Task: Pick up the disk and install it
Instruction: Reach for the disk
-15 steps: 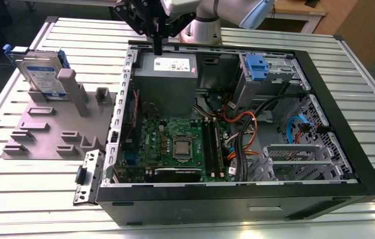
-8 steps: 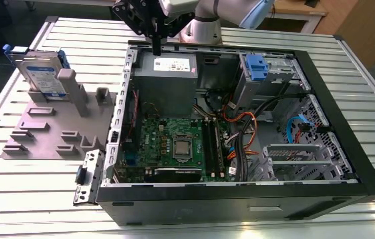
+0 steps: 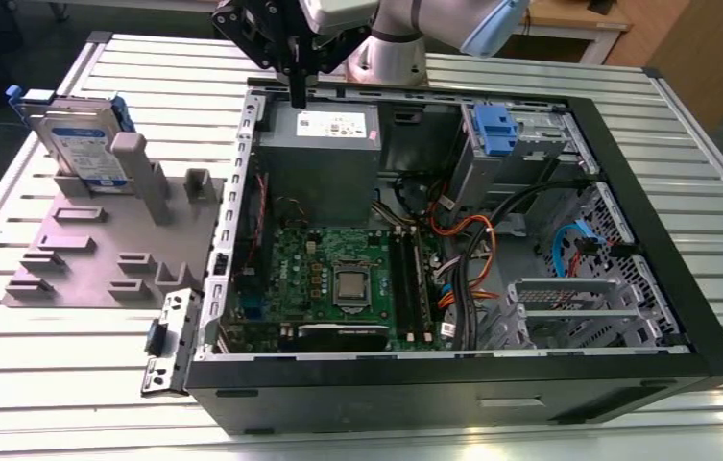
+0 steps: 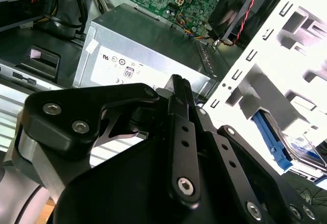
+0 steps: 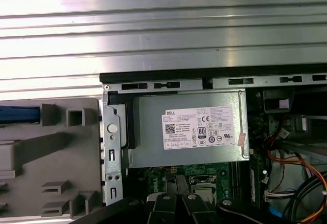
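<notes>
disk point(image 3: 84, 144) upright on edge, in grey holder point(image 3: 105, 245)

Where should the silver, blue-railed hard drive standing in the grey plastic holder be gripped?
Probably by its exposed upper part, pinched across the two flat faces, coming down from above. The silver hard drive stands upright on edge in the grey plastic holder, whose posts block its lower part.

You see the grey metal power-supply box point(image 5: 148, 132) with a white sticker point(image 5: 202, 128) inside the open black computer case point(image 5: 204, 74). Beside it is a grey plastic fixture point(image 5: 51, 152), with the blue plastic rail of the disk point(image 5: 19, 114) at its edge.
</notes>
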